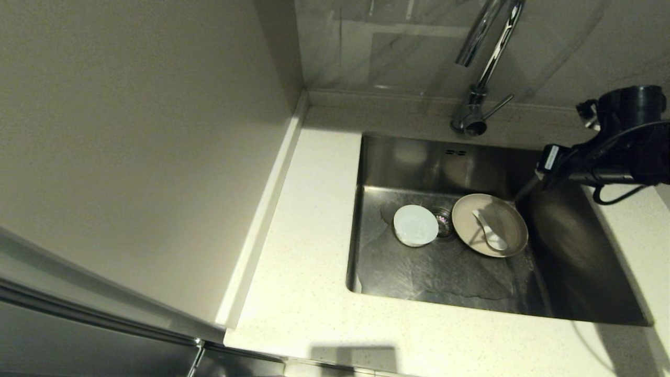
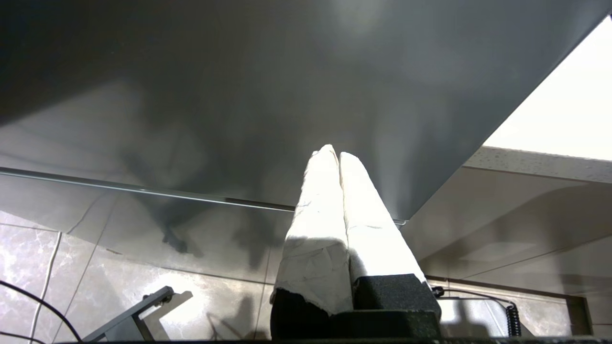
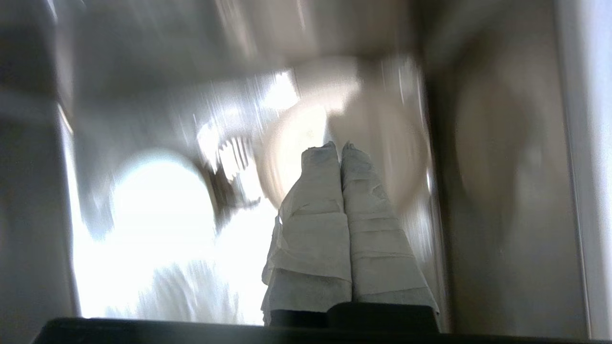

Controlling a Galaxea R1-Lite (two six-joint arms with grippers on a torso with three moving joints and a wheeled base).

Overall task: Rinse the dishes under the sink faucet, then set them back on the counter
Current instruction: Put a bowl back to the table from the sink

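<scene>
Nearest to us lies the speckled off-white bench (image 1: 309, 293), its front edge running along the near rim of the sink (image 1: 576, 262). On the sink floor we see the small white bowl (image 1: 415, 225) just left of the round drain strainer (image 1: 444, 221), and the cream plate (image 1: 490, 224) just right of it, the short soup spoon (image 1: 489, 229) lying on the plate. Our right end effector (image 1: 525, 189) reaches in over the sink's right side, its taped fingers (image 3: 330, 215) pressed together and empty, the tip just beside the plate's far rim. At the bench's back edge stands the chrome faucet (image 1: 479, 78). Our left end effector (image 2: 338, 155) hangs below bench level, fingers together, holding nothing.
</scene>
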